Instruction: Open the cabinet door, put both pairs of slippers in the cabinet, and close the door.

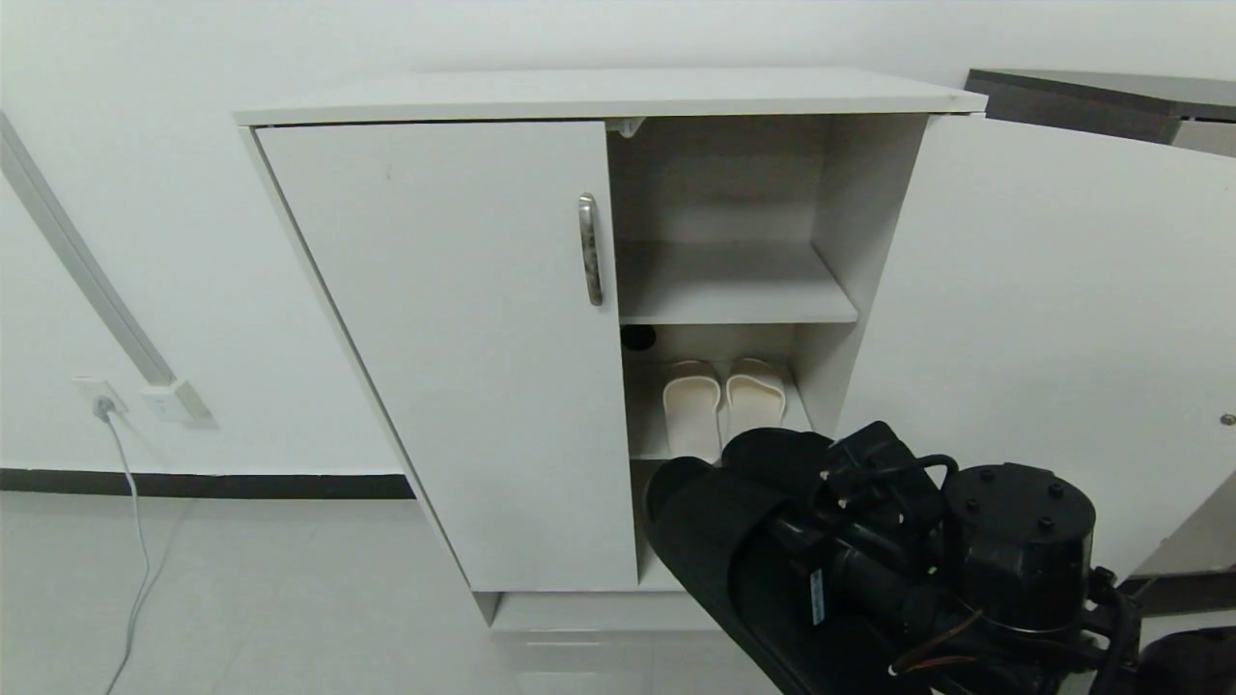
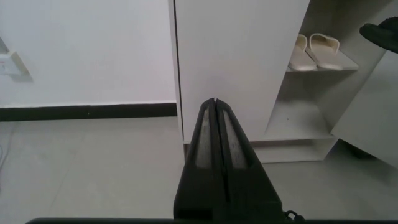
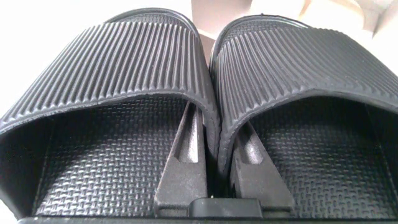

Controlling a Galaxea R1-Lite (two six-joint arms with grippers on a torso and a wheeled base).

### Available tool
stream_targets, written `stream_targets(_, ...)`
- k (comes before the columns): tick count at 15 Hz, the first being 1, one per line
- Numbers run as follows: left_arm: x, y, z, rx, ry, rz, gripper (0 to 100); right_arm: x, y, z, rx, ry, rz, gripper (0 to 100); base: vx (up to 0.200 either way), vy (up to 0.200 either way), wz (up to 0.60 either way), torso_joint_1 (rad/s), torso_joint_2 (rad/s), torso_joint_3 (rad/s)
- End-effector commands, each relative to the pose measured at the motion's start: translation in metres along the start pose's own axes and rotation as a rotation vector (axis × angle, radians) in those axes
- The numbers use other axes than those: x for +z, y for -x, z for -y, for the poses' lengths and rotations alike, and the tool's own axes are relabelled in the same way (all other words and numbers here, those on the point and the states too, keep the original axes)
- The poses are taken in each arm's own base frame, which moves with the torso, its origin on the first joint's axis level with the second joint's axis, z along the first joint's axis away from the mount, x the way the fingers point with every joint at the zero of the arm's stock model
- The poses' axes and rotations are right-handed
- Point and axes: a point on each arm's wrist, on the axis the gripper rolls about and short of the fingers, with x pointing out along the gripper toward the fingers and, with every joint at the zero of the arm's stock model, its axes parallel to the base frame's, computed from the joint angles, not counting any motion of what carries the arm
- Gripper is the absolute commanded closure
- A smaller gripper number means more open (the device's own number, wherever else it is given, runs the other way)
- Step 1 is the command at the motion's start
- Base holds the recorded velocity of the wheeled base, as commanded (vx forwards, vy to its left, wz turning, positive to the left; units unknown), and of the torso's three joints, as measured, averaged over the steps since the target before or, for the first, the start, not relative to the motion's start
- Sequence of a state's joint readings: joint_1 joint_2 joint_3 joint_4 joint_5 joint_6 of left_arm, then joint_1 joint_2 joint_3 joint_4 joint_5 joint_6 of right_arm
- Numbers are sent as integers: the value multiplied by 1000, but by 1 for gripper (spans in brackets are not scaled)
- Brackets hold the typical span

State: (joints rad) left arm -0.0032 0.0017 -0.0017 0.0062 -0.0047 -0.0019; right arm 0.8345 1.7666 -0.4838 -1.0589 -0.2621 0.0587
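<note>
Pinching both black slippers by their inner walls just before the open cabinet, the right gripper is risking one slipping free, while the left gripper is hanging closed and empty.

No legible text, labels or numbers anywhere.

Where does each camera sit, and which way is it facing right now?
Head view: high on the robot, looking forward and down at the cabinet; its right arm holds the black slippers.
Left wrist view: low, facing the closed door; its shut left end effector shows.
Right wrist view: behind the right end effector, pinching the black slippers' inner walls.
Shared: head and left wrist views both show the white slippers on a shelf.
</note>
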Motion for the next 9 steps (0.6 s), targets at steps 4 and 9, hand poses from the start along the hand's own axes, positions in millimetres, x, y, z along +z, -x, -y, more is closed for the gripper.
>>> stream_targets(4,0,0,0,0,0,-1,100,2,1,0,3,10,10,100,0,0,-150,1,1,1)
stream_targets(9,0,0,0,9,1,0,100,1,1,-7,29,23,19,100,0,0,0,0,0,0)
